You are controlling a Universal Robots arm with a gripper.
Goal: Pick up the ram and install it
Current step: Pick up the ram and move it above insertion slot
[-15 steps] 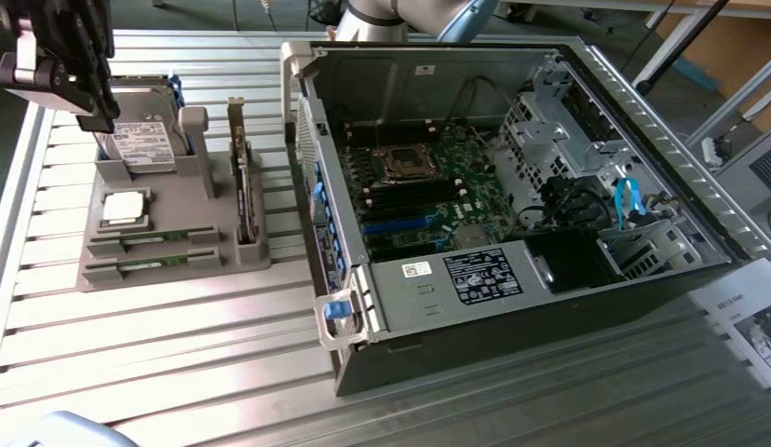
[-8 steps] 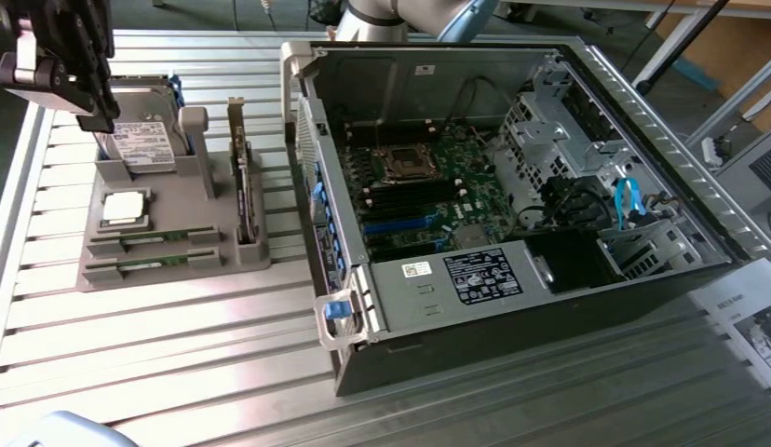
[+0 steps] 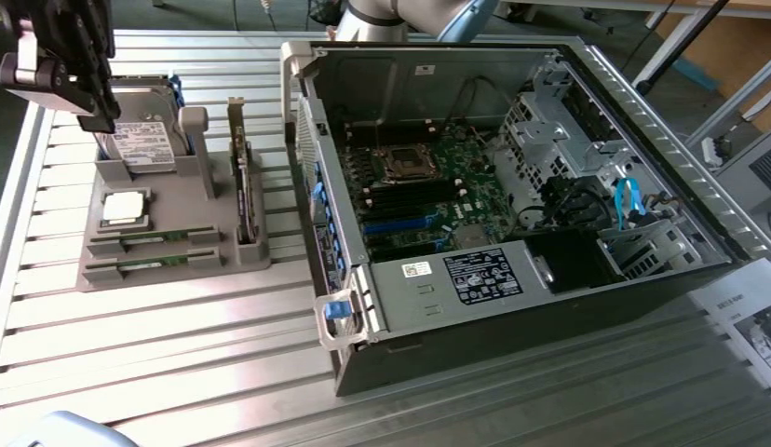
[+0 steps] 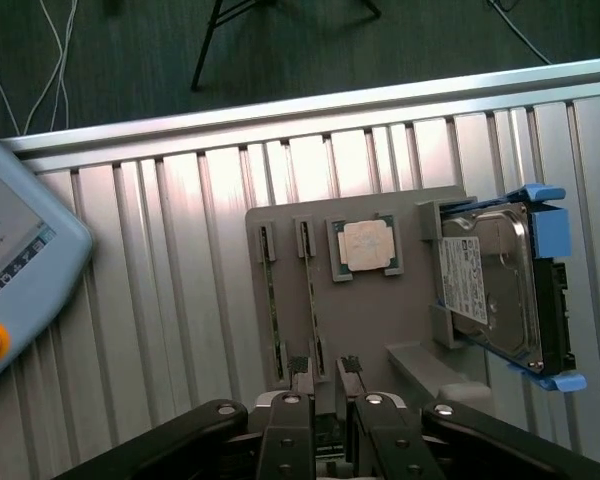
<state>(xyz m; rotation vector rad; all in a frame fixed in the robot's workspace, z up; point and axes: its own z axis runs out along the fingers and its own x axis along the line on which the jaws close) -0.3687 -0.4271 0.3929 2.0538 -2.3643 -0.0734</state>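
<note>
**Open hand above a tray of computer parts**

Black fingers of the hand (image 4: 325, 378) are seen closest, parted by a narrow gap, with nothing gripped. Below them, two ram sticks (image 4: 271, 310) are seated on edge in neighbouring slots of a grey tray (image 4: 375, 320) on the ribbed metal counter (image 4: 180, 260). A silver processor (image 4: 365, 245) and a hard drive (image 4: 490, 290) are held in the same tray. An open computer case (image 3: 510, 186) is set at the exterior view's right.

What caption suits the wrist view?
Open gripper above a gray holder with two ram sticks, a processor chip and a hard drive.
</note>
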